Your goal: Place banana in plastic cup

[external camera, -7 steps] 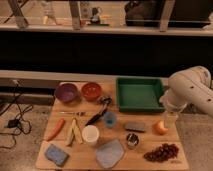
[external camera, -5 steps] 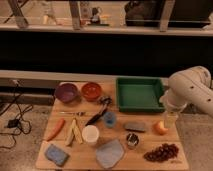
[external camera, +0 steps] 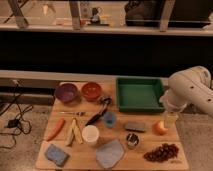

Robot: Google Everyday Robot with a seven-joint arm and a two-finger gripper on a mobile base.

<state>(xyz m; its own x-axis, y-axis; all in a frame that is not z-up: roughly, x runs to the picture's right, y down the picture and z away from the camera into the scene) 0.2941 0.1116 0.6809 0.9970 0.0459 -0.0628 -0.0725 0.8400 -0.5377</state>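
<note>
Two pale yellow-green strips in a narrow V are showing as the banana (external camera: 74, 133), which is lying flat on the wooden counter (external camera: 80, 162), toward its front left. An orange carrot (external camera: 55, 129) is lying just beside it on the left. The white plastic cup (external camera: 90, 134) is standing upright just to its right, close to the banana but apparently not touching it.

The gripper (external camera: 170, 122) is hanging at the end of the white arm (external camera: 190, 90) over the right edge of the counter. It is sitting just in front of the green tray (external camera: 139, 95) and right next to an orange fruit (external camera: 160, 128), well apart from the banana. Whether its jaws are spread or pressed together cannot be told from this angle.

A purple bowl (external camera: 66, 92) and a red bowl (external camera: 91, 91) are sitting side by side along the back left. A dark utensil (external camera: 98, 112) is lying slanted between the red bowl and the white cup, with a small blue cup (external camera: 109, 118) standing just to its right. Along the front, a blue sponge (external camera: 56, 154), a grey-blue cloth (external camera: 110, 153) and a dark red cluster, possibly grapes (external camera: 161, 151), are resting.
</note>
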